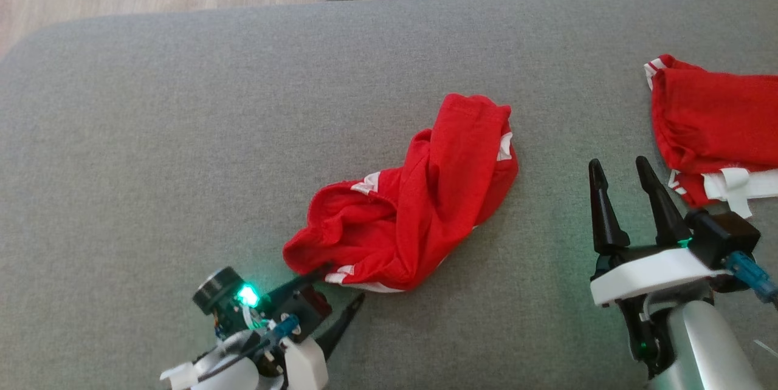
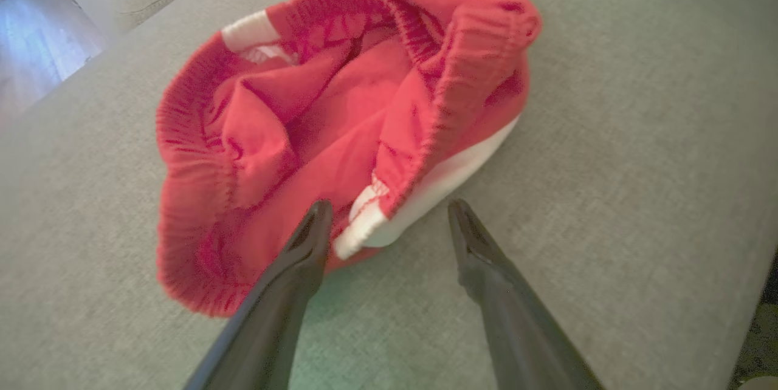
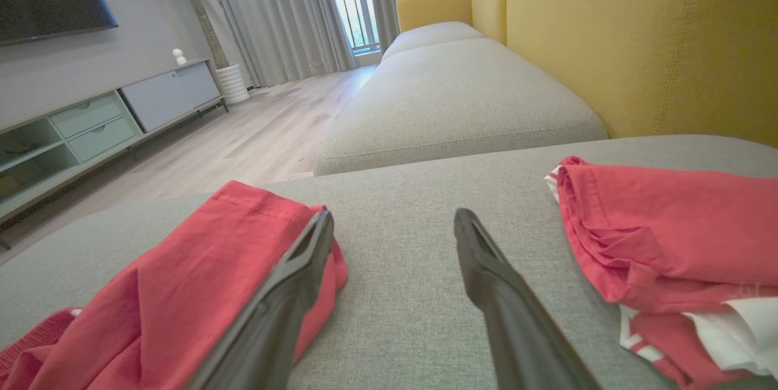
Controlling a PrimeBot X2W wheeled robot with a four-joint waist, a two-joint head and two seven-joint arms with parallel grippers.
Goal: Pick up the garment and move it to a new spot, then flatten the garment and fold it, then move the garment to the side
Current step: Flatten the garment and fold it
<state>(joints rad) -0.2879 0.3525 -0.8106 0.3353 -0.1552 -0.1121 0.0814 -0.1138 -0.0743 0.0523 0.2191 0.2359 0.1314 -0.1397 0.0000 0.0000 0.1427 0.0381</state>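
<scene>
Garment (image 1: 413, 195) crumpled on sofa cushion (image 1: 182, 135); left fingers (image 2: 301, 256) apart at waistband; right fingers (image 1: 603, 208) apart, empty.

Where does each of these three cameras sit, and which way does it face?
Head view: on the head, looking down at the seat, a crumpled garment and a second garment; left gripper, right gripper show.
Left wrist view: on the left wrist, looking along its open fingers at the crumpled garment.
Right wrist view: on the right wrist, looking across the seat toward a yellow backrest, past its open fingers.
Shared: head and right wrist views show both garments.
</scene>
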